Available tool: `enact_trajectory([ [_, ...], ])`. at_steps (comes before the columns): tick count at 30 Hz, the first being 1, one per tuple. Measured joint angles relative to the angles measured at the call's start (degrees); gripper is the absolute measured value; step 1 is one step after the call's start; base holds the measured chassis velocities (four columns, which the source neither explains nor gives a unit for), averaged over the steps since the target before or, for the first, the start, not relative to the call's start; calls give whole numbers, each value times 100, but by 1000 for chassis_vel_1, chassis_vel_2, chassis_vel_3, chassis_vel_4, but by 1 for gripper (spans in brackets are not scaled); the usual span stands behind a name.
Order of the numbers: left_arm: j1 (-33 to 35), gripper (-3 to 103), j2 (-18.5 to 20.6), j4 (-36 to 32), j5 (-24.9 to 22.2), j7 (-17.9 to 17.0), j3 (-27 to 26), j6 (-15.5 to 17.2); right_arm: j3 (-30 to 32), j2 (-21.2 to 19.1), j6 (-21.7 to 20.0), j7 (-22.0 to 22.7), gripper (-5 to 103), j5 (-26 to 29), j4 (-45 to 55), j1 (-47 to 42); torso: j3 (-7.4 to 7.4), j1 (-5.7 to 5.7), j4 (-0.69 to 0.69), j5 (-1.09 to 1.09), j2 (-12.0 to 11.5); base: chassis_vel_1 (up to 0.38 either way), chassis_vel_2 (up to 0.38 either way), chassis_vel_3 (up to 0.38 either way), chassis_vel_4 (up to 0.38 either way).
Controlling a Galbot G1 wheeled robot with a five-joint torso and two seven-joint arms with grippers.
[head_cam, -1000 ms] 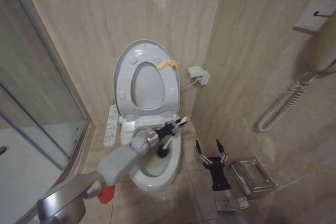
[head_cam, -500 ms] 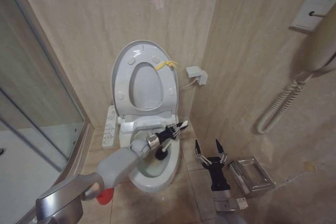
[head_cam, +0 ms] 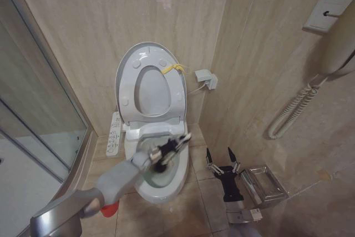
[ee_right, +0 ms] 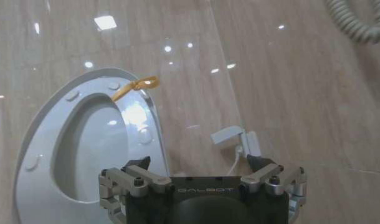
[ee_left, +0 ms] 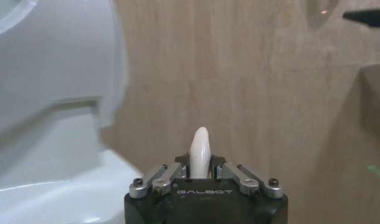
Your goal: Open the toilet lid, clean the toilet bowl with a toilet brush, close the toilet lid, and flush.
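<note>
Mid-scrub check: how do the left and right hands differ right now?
The left hand is shut on the brush handle; the right hand is open and holds nothing. The left hand reaches over the toilet bowl; the right hand hangs beside it, over the floor tiles, fingers up. Both are the same dark hands.

White toilet lid (head_cam: 150, 81) with yellow tag (head_cam: 172, 69), beige wall tiles (head_cam: 100, 20), seemingly red cup (head_cam: 108, 210).

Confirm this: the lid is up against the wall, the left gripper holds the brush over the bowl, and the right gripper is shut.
Wrong on one point: the right gripper is open, fingers spread, in the head view. The lid is up, and the left gripper holds the brush over the bowl.
</note>
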Motion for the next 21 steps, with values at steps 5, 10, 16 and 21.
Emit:
enact_trajectory([
  [5, -203, 22, -208, -440, -196, -84, -54, 29, 12, 12, 7, -8, 100, -7, -2, -5, 1, 1, -3, 0, -1, 0, 0, 0, 0],
  [10, -286, 22, -220, 98, -103, -87, 139, 32, 21, -8, 8, -8, 100, -3, 50, -17, 3, 0, -4, 1, -1, 0, 0, 0, 0],
  [16, -409, 22, -336, -190, -321, -169, 174, 70, 20, -5, 11, -12, 100, 3, 52, -18, 2, 1, 2, 2, -1, 11, 22, 14, 8],
  [21, -409, 22, -425, 111, -157, -196, 162, -85, 12, 30, 19, -24, 100, -1, 60, -32, 0, 0, -9, 2, 0, -11, -12, -8, -3],
])
